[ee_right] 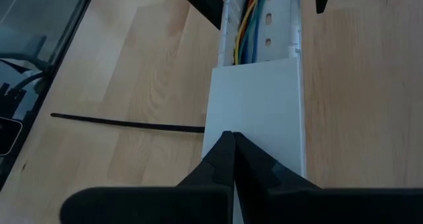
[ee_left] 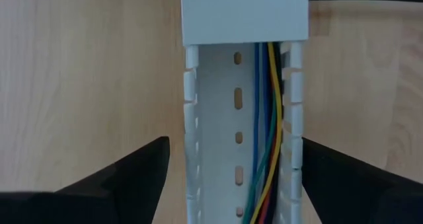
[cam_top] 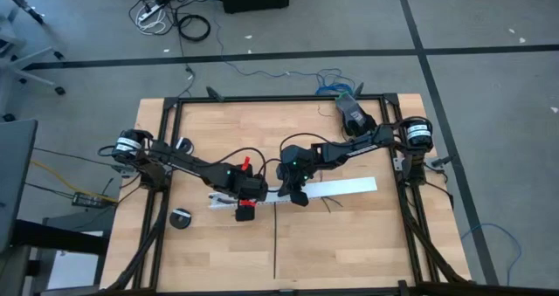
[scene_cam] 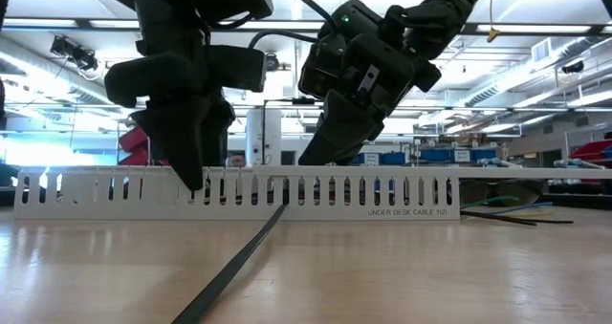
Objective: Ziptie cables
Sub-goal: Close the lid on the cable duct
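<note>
A long white slotted channel [cam_top: 349, 187] lies across the table's middle. The cables [ee_left: 268, 118], thin blue, green, yellow and orange wires, run inside its uncovered part; a white cover [ee_right: 258, 98] closes the remainder. The black ziptie [cam_top: 275, 239] lies flat on the wood, one end at the channel's near side [ee_right: 198, 127], the other pointing to the near edge. My left gripper [ee_left: 231, 184] is open, pointing down, one finger on each side of the uncovered channel. My right gripper [ee_right: 231, 148] is shut, over the cover. My right gripper has its shut fingertips [ee_right: 228, 145] on the top face of the channel's white cover [ee_right: 254, 112], close to the cover's end beside the bare cables. The fingers slant down from the table's right side and lie along the channel. The channel lies flat on the table.
A round black object [cam_top: 181, 218] lies on the wood near the left rail. A dark device [cam_top: 349, 113] sits at the far right corner. Loose cable ends [scene_cam: 516, 209] trail past the channel's right end. Bare wood lies toward the near edge on both sides of the ziptie.
</note>
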